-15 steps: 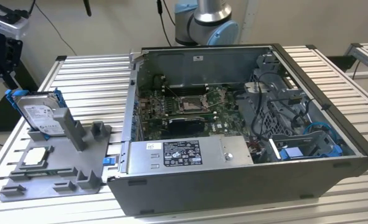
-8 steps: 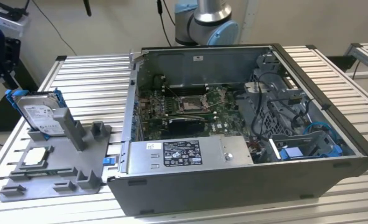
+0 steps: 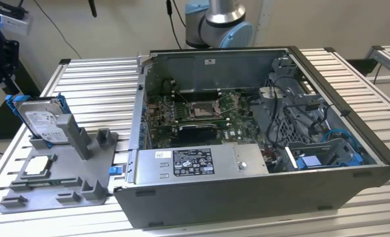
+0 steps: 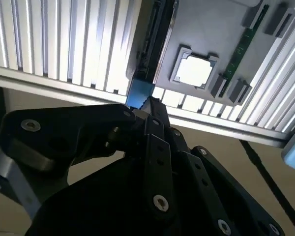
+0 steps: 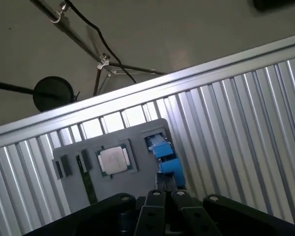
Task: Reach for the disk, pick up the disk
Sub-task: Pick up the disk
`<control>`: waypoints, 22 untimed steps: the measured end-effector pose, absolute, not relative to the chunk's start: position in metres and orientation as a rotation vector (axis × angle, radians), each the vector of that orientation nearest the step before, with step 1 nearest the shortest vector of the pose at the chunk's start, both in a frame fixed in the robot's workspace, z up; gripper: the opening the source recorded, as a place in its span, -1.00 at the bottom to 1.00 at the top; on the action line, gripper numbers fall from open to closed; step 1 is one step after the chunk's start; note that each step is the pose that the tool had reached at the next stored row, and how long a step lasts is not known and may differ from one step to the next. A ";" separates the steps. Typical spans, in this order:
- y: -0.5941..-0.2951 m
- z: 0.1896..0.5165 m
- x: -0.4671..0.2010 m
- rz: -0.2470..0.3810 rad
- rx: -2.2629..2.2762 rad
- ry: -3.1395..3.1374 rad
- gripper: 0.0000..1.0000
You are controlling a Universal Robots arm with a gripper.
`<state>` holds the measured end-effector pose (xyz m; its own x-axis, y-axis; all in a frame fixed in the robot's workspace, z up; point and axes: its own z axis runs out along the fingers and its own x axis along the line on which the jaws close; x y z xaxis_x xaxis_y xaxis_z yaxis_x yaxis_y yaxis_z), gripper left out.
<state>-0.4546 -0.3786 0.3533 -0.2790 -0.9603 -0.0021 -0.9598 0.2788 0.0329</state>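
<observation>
The disk (image 3: 43,121) stands on edge in a slot of a gray holder tray (image 3: 69,185) on the slatted aluminium table (image 3: 96,84), at the exterior view's left, well apart from the open computer case (image 3: 247,200). Its labelled silver face is framed by the blue bracket. A small square processor chip (image 3: 38,166) lies flat in the tray just in front of it. The robot arm's base (image 3: 221,19) rises behind the case.

In both wrist views the black gripper (image 4: 148,105) (image 5: 166,183) points at the blue top edge of the disk (image 4: 140,93) (image 5: 164,152), its tip very near the bracket; whether they touch cannot be told, but the gripper is closed. Beside the disk lie the chip (image 4: 194,70) (image 5: 114,160) and a green memory stick (image 4: 243,46) (image 5: 87,182).
</observation>
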 end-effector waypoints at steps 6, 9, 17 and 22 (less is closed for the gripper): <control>-0.379 0.353 -0.455 -0.041 1.999 -2.398 -1.00; -0.379 0.353 -0.455 -0.041 2.011 -2.388 -1.00; -0.378 0.347 -0.452 -0.041 2.015 -2.385 1.00; -0.377 0.340 -0.449 -0.041 2.041 -2.363 1.00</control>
<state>-0.4488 -0.3770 0.3403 -0.1453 -0.9894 -0.0028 -0.9889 0.1452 0.0325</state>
